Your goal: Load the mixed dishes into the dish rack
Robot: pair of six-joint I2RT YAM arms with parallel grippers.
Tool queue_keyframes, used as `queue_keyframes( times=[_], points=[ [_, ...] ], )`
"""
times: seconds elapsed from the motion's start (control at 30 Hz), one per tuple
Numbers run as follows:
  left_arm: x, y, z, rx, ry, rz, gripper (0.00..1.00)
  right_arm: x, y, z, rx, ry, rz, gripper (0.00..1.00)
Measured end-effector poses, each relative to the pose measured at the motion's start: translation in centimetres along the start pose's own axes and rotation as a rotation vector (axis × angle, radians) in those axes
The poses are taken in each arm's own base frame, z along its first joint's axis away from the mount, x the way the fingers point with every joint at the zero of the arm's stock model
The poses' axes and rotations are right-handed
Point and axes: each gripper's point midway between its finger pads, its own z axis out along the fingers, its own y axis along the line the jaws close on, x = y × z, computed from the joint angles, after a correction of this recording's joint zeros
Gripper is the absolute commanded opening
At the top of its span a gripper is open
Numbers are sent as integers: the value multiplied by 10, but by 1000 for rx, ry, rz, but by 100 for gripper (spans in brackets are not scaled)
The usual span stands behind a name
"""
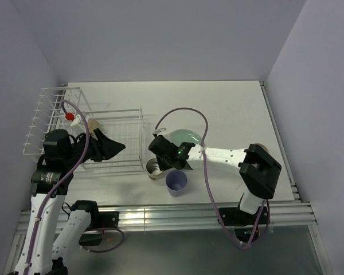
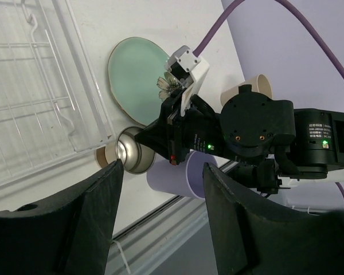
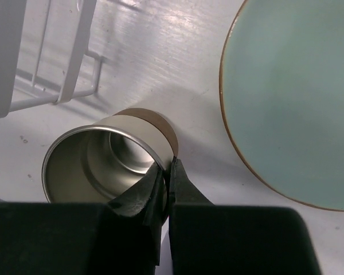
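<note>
Steel, thin-walled: small steel cup (image 3: 97, 166), the item in hand.

Location: just beside the near right corner of the dish rack (image 1: 126, 110), outside the basket. The lavender cup (image 1: 176, 182) is near on its other side and the pale green plate (image 3: 298, 97) just beyond.

Hold: my right gripper (image 3: 167, 172) pinches the rim, one finger inside the wall and one outside, the jaws almost together with only the sheet metal between them. I cannot tell whether the base is off the table (image 1: 235, 109). A brown edge shows behind the cup; I cannot tell what it is.

Handling, as I judge it:
- Light, rigid and not fragile, but polished and slick.
- A rim pinch gives narrow contact, so the cup could swing or slide out if I turn the wrist quickly.
- The rim is a sound place to take it; a deeper bite down the wall would hold it steadier.
- It needs to clear the rack's top wire before going down into the basket.

Left gripper (image 1: 112, 146): poised over the rack's basket, fingers spread wide, carrying nothing.

Other stock:
- Plate: flat on the table, stiff and breakable. I would take it by the lip and stand it between the tines.
- Lavender cup: upright, mouth open to the top camera.
- Beige tumbler (image 2: 255, 86): partly hidden behind the right arm, well apart from the rack.
</note>
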Motion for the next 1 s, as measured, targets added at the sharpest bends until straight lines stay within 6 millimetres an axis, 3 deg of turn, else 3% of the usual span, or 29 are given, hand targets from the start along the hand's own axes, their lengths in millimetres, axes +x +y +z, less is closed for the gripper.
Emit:
queue_keyframes(
  times=[0.2,0.53,0.77,0.9,1.0],
  points=[
    [2,0,4,14,27,2,76,-8,-9,-13,33,-32,1,0],
    [0,-17,15,177,31,72,90,-73,-22,-100,-111,-212,144,0],
    [-14,-49,15,413,-54,163,96,-117,-36,-150,-321,-263,281,0],
    [-28,-63,18,511,-99,153,96,-133,-25,-173,-506,-235,339,0],
    [-32,-64,24,533,-103,56,97,-138,-2,-197,-686,-174,389,0]
  ],
)
